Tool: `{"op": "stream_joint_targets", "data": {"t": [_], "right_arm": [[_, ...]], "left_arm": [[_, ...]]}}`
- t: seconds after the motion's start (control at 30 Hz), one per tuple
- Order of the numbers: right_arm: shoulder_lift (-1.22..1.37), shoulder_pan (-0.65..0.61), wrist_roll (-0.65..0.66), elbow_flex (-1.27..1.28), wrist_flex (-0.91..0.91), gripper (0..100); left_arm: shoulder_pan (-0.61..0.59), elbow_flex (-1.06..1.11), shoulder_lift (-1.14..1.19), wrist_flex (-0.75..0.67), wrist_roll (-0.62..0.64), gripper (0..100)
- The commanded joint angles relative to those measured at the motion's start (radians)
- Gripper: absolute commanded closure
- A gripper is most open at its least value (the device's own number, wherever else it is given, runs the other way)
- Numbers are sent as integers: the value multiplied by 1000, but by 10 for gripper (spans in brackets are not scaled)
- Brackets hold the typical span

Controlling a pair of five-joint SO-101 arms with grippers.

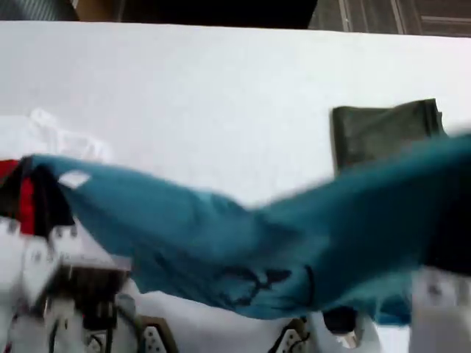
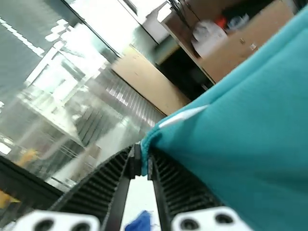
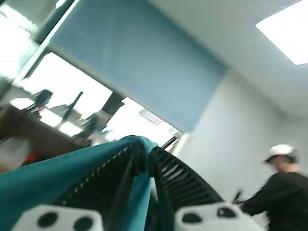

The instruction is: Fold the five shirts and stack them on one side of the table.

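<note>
A teal shirt [image 1: 243,243] with a dark print hangs stretched in the air across the front of the table, held up at both ends. My left gripper [image 2: 142,159] is shut on one edge of the teal shirt [image 2: 240,130], near a white label. My right gripper [image 3: 147,161] is shut on the other end of the teal shirt [image 3: 53,178]. In the high view the left arm [image 1: 44,250] is at the lower left and the right arm [image 1: 441,294] at the lower right. A folded dark green shirt [image 1: 383,132] lies on the table's right side.
A white shirt [image 1: 51,136] lies crumpled at the left of the white table [image 1: 221,95], with a red and black garment [image 1: 22,198] beside the left arm. A person in black stands far off in the right wrist view.
</note>
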Motion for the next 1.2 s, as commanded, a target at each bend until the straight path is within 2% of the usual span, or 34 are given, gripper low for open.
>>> {"op": "stream_joint_targets", "data": {"t": [0.0, 0.1, 0.23, 0.37, 0.5, 0.63, 0.77, 0.93, 1.17], "right_arm": [[70, -79, -6, 186, -31, 979], [108, -97, -8, 353, -108, 979], [171, -94, -8, 552, -268, 979], [251, -91, -6, 678, -412, 979], [357, -65, -2, 694, -486, 979], [447, -24, -2, 694, -536, 979], [509, 4, -5, 701, -506, 979], [575, 15, 0, 701, -426, 979], [650, 15, 2, 701, -275, 979]], "left_arm": [[-2, 186, 63, -158, 11, 974], [0, 271, 166, -269, 11, 974], [14, 257, 364, -379, 11, 974], [40, 147, 585, -388, 11, 974], [43, -25, 787, -371, 6, 974], [44, -205, 954, -296, 6, 974], [49, -305, 1083, -215, 8, 974], [49, -357, 1185, -97, 0, 974], [49, -364, 1220, 115, -77, 974]]}}
